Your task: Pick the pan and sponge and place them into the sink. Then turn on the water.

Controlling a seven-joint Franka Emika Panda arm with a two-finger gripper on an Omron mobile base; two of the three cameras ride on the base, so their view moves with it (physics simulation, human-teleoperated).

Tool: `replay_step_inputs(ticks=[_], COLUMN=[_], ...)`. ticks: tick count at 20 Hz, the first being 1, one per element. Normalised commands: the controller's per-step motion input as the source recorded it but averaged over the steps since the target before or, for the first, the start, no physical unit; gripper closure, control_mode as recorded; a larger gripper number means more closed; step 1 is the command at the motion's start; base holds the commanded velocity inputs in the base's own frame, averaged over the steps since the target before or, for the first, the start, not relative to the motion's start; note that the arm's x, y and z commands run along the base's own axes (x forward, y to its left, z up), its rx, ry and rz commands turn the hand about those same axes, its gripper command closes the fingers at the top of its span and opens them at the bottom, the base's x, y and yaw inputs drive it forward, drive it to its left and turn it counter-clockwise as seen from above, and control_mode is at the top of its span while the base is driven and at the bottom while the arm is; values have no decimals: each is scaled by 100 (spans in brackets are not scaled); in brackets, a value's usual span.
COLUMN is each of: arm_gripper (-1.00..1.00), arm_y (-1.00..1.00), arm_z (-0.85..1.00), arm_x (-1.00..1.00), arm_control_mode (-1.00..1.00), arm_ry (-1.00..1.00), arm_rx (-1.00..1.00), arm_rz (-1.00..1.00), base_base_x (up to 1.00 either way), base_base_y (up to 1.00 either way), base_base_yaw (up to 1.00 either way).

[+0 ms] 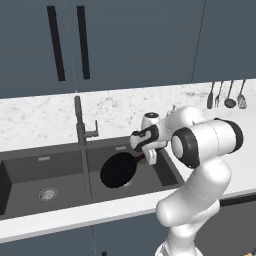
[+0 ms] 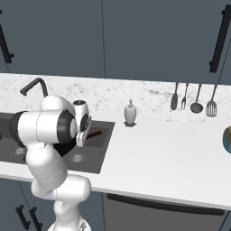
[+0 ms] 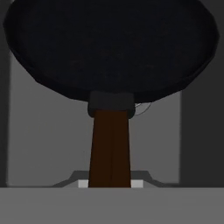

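Note:
The black pan [image 1: 118,170] hangs tilted over the right basin of the dark grey sink [image 1: 30,170]. My gripper [image 1: 146,158] is shut on its brown handle [image 3: 110,144], with the pan's round body [image 3: 109,48] just ahead of the hand and the basin floor beneath it. From the other side, the handle [image 2: 94,134] sticks out past my hand over the sink [image 2: 97,158]. The tall dark faucet [image 1: 79,122] stands behind the divider between the basins, and no water runs from it. The sponge is out of view.
A white soap dispenser [image 2: 130,113] stands on the counter right of the sink. Several utensils [image 2: 194,99] hang on the marble backsplash. A round object [image 2: 227,140] pokes in at the counter's far right edge. The left basin's drain [image 1: 47,193] is uncovered.

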Motion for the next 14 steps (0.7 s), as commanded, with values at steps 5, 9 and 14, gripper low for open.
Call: replay_step_inputs(ticks=[5, 9, 14], arm_gripper=[100, 100, 100], arm_y=[26, 36, 23], arm_z=[-32, -31, -30], arm_x=[31, 21, 22], arm_control_mode=[-100, -100, -100], arm_ry=[0, 1, 1], arm_rx=[-1, -1, 0], arm_rz=[0, 0, 0], base_base_x=[0, 0, 0], base_base_y=[0, 0, 0], base_base_yaw=[0, 0, 0])
